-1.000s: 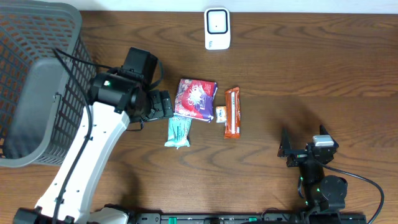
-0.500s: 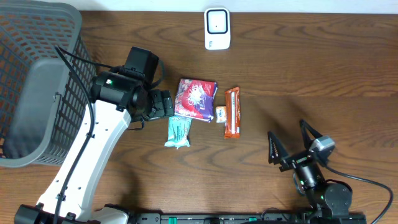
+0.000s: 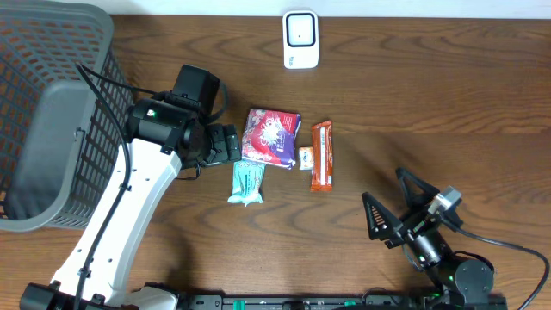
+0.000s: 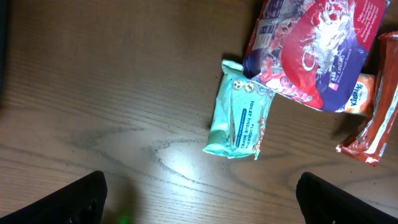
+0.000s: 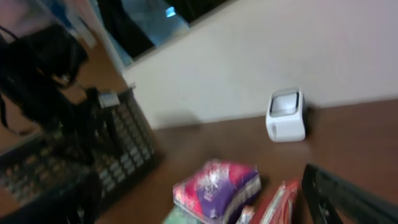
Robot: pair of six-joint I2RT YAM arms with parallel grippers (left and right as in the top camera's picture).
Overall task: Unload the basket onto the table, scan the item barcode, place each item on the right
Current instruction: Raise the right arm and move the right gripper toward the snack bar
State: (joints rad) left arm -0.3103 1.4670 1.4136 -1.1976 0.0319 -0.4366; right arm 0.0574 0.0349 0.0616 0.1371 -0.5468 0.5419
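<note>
Left gripper (image 4: 199,199) hangs spread wide near the toilet tissue pack (image 4: 239,118), mid-frame. Right gripper (image 3: 394,205) gapes empty, lower right. Risk: that pack touches the snack bag (image 4: 311,50), so a grab may drag both, well apart from the scanner (image 3: 300,39).

The left arm (image 3: 120,207) rises from the near edge, white and bent at the elbow. The left gripper (image 3: 228,145) points down, held well above the table, its jaws spread wide and empty. The right arm (image 3: 443,263) crouches at the near right corner. The right gripper (image 3: 394,203) is aimed far-left with its jaws wide too, seemingly empty, though its wrist view is blurred.
</note>
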